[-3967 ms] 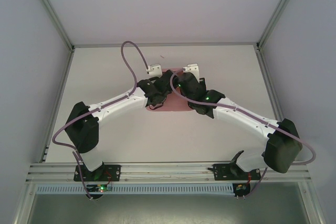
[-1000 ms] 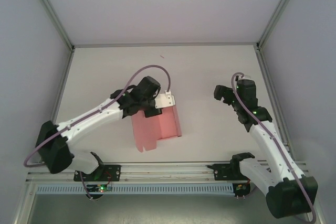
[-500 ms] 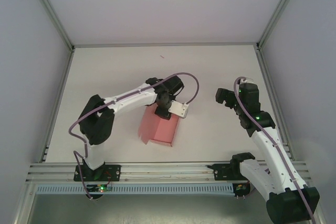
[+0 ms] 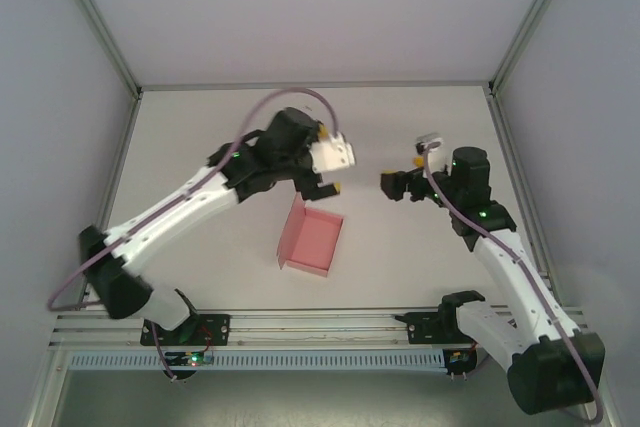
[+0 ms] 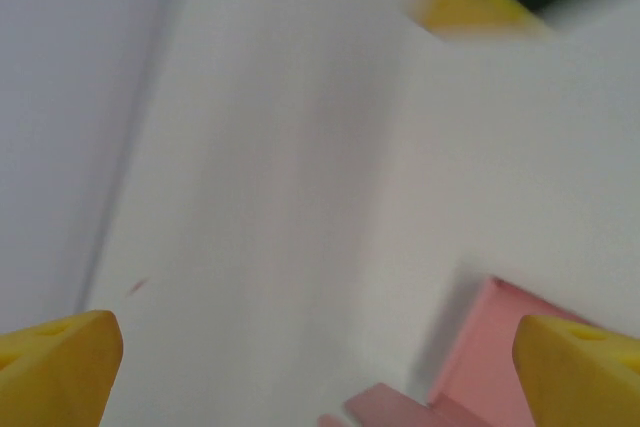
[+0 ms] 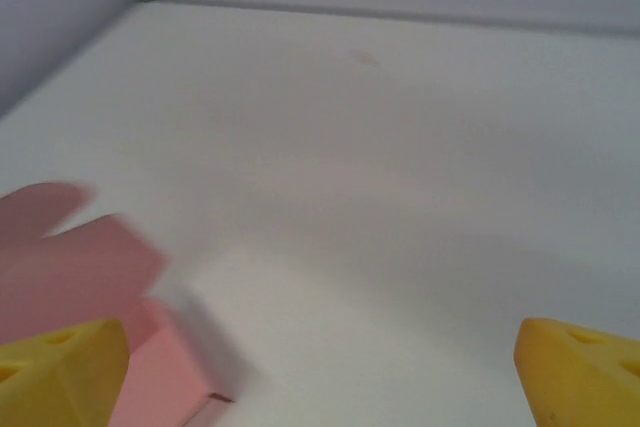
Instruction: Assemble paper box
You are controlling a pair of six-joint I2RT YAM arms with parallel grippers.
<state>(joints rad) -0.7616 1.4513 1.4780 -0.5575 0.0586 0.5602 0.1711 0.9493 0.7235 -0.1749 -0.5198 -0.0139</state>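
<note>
The paper box is lying on the table between the arms, seemingly only partly folded (one wall standing, top open). The left gripper and right gripper are hovering nearby, jaws spread wide and holding nothing.

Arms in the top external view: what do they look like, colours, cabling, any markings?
Both the left arm and the right arm have white tubular links between bulky black joint housings. A purple cable runs along each, looping free near the wrist. Small green lights glow on the joints. The wrist views show wedge-shaped yellow fingertips. No printed markings are legible.
</note>
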